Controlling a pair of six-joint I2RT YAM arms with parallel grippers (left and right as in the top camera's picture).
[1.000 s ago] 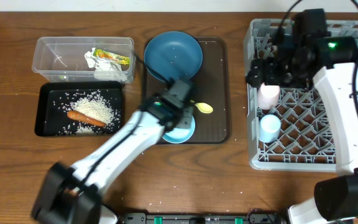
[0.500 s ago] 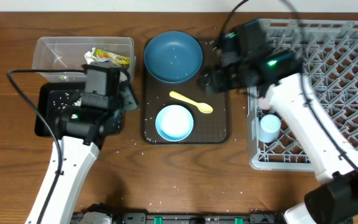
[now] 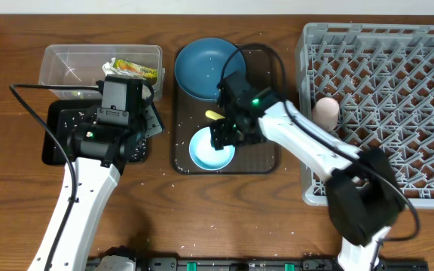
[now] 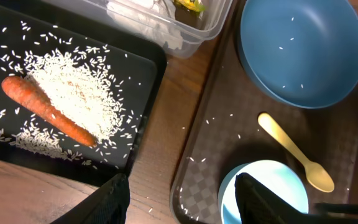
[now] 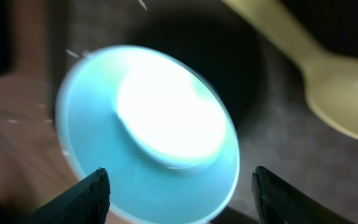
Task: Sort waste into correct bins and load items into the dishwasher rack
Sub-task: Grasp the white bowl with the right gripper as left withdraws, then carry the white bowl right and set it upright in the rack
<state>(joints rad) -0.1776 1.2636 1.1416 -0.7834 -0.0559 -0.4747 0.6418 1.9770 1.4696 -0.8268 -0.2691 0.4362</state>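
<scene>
Small pale-blue bowl (image 3: 206, 154): sits straight below the right gripper (image 5: 180, 196), framed between fingers held apart, not yet clamped. Looks light, rigid and smooth, likely slippery and chippable; best pinched over one side of the rim. Rests on brown tray (image 3: 183, 120), yellow spoon (image 5: 328, 93) just beyond the fingers. Left gripper (image 4: 185, 199) well apart, spread and empty.

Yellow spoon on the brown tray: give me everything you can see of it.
The yellow spoon is pale, plastic-looking and one piece: a slim handle widening to an oval scoop. It lies flat and diagonal on the brown tray, between the dark-blue bowl and the small pale-blue bowl, touching neither. Nothing grips it; only the tray touches it. From overhead, the right arm covers most of it.
</scene>
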